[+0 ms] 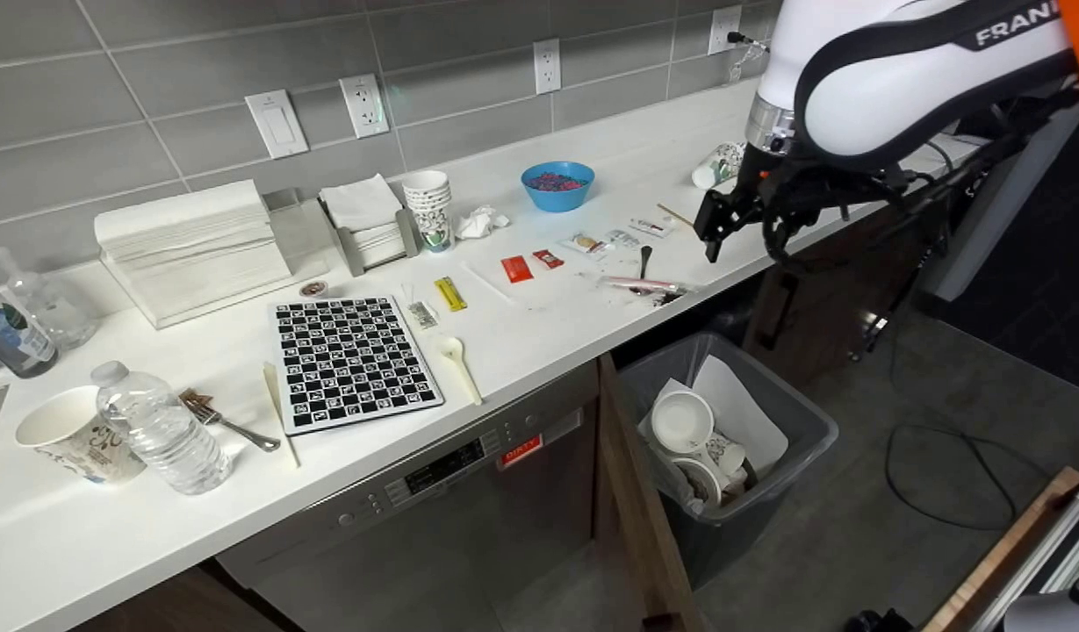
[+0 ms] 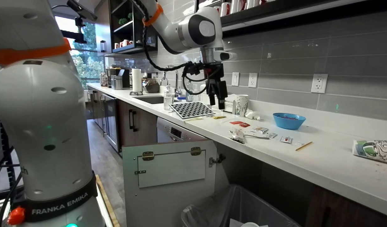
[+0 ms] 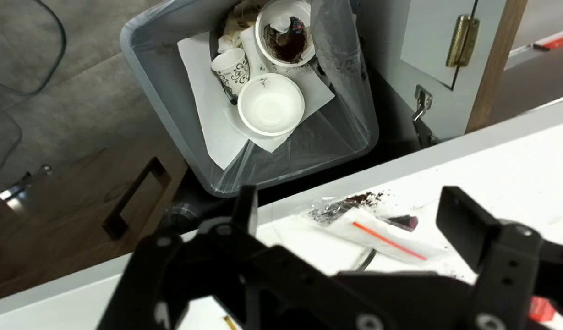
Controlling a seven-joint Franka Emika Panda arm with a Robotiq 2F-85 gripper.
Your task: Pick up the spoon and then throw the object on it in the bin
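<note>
The spoon lies near the counter's front edge. Its dark handle [image 1: 645,256] shows in an exterior view and in the wrist view [image 3: 367,260]; its bowl end is hidden. A white packet with a red stripe [image 3: 377,233] lies across it, also seen in an exterior view [image 1: 642,284]. A clear wrapper with dark grounds [image 3: 332,211] lies beside the packet. My gripper [image 1: 708,242] is open and empty above the counter; its fingers [image 3: 350,201] stand wide apart in the wrist view. The grey lined bin [image 1: 816,436] stands below the counter edge, holding paper bowls, a cup and paper.
An open cabinet door [image 2: 168,201] stands beside the bin. Behind the spoon are small packets [image 1: 585,244] and a blue bowl [image 1: 557,186]. A wooden stirrer [image 2: 304,146] and a tipped cup [image 2: 374,150] lie on the counter. A checkered board [image 1: 355,360], pale spoon [image 1: 460,367] and fork [image 1: 240,430] lie farther along.
</note>
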